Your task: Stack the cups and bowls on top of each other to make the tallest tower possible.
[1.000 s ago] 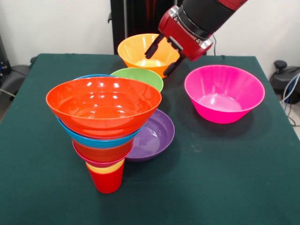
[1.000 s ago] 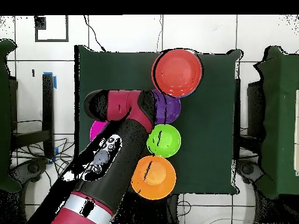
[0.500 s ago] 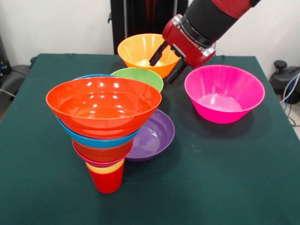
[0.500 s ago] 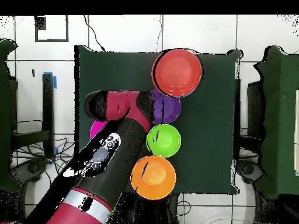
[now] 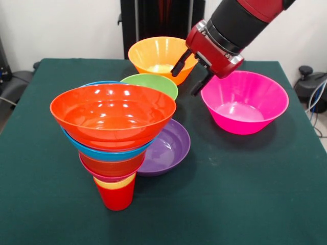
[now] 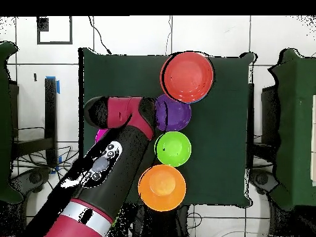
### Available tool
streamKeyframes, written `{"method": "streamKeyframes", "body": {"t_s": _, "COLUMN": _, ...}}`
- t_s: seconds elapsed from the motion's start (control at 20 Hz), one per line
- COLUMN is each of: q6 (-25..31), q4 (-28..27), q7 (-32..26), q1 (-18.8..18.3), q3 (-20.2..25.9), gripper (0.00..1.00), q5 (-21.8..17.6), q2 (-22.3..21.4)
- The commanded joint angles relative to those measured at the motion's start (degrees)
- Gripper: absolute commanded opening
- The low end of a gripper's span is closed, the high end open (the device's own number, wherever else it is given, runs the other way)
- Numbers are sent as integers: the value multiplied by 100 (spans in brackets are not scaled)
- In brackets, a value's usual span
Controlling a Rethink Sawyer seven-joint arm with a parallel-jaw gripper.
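Front view: my gripper (image 5: 193, 76) hangs spread & empty just left of the magenta-pink bowl (image 5: 244, 101), far right. That bowl looks light, stiff, glossy, so prob slippery; I'd pinch the thin rim. The tower (image 5: 113, 133) stands near left: red cup (image 5: 117, 196) at base, orange-red bowl (image 5: 113, 115) on top; looks tippy. Inner layers mostly hidden.

Overhead view: my arm (image 6: 105, 173) covers nearly all the magenta-pink bowl; gripper not visible. Purple bowl (image 6: 173, 114), green bowl (image 6: 173, 149), light orange bowl (image 6: 162, 187) lie in a row.
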Motion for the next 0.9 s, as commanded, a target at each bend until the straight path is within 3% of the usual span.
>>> {"method": "streamKeyframes", "body": {"t_s": 0.05, "q6": -192, "q4": -267, "q7": 1410, "q1": 69, "q3": 354, "gripper": 100, "q5": 244, "q2": 307}}
{"method": "streamKeyframes", "body": {"t_s": 0.9, "q6": -1072, "q4": -102, "q7": 1484, "q1": 165, "q3": 447, "gripper": 100, "q5": 452, "q2": 722}}
